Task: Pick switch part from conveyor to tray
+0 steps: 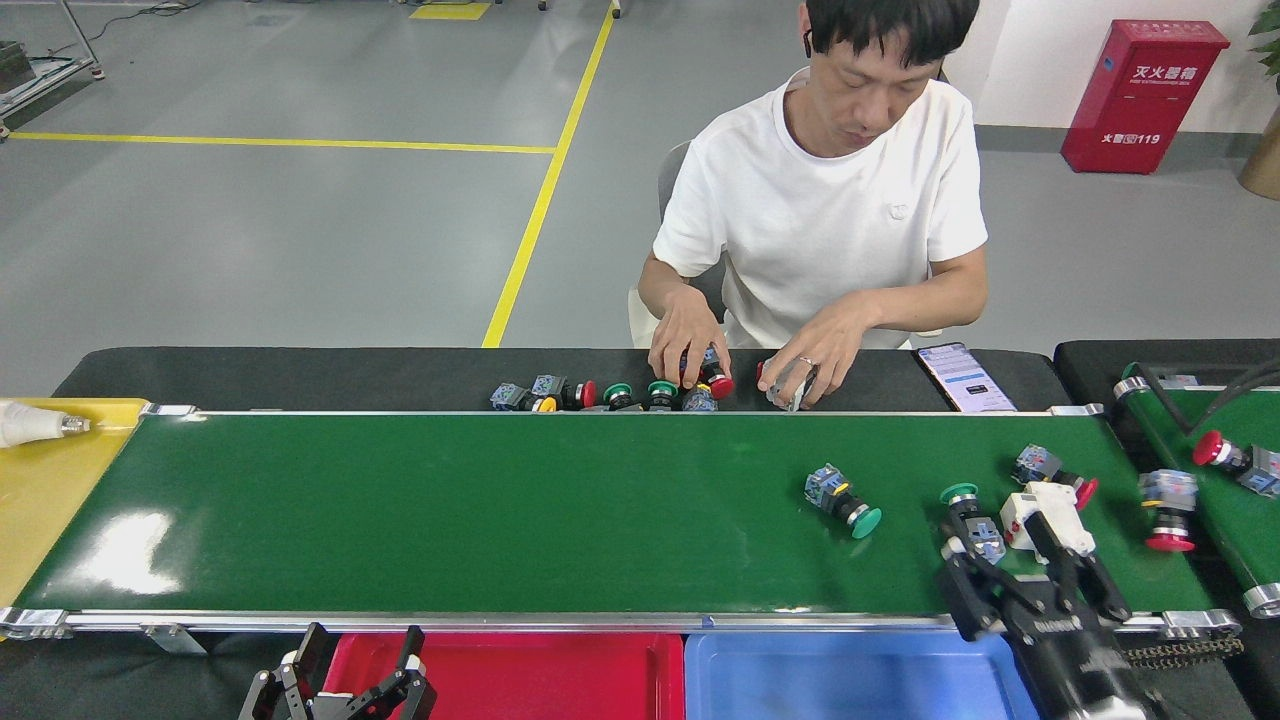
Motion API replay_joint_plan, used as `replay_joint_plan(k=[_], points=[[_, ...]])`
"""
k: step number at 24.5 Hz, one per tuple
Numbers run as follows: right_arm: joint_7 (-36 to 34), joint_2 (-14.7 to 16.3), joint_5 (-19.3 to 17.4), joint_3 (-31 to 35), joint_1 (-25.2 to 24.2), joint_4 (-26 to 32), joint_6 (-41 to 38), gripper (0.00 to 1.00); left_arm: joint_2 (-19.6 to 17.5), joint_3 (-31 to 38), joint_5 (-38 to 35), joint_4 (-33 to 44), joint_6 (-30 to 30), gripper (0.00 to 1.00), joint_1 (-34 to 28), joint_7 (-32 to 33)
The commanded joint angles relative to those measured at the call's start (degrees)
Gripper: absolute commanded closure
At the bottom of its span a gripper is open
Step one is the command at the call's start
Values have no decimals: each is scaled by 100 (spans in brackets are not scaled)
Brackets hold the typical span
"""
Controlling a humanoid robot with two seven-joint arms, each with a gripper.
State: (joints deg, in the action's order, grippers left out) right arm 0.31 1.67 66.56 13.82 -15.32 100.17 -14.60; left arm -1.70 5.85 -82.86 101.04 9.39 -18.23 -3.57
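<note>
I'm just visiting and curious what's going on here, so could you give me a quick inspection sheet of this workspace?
Surface: conveyor, glossy green, mostly bare at left.
Job's things: green-capped switch lies alone mid-belt; more switches and a white part lie clustered at right. Red tray and blue tray sit below the belt.
Clutter: loose switches, phone, bulb on yellow tray.
Grippers: right gripper open over the cluster; left gripper open, idle.
Cables: black ones at the far right.
Surroundings: seated person, red cabinet.
</note>
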Motion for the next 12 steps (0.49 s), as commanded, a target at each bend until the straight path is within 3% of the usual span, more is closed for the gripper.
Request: replay_joint_plan(k=[1,3,6,9,12], points=[[-373,70,-12,24,-94,100,-8,3,-93,57,-317,74,-87,0,4,-47],[-417,70,-3,15,-112,100,1,3,-23,74,-766,65,-105,0,4,-38],[-382,18,129,-46,11,82,80,4,-14,74,-828,65,-105,0,4,-38],[-277,-316,621,-363,328,3,212,5,12,74,-819,74,-113,0,48,-30],[75,-536,1183,-881,741,-384,827,5,39,83,-793,65,-113,0,74,-38]])
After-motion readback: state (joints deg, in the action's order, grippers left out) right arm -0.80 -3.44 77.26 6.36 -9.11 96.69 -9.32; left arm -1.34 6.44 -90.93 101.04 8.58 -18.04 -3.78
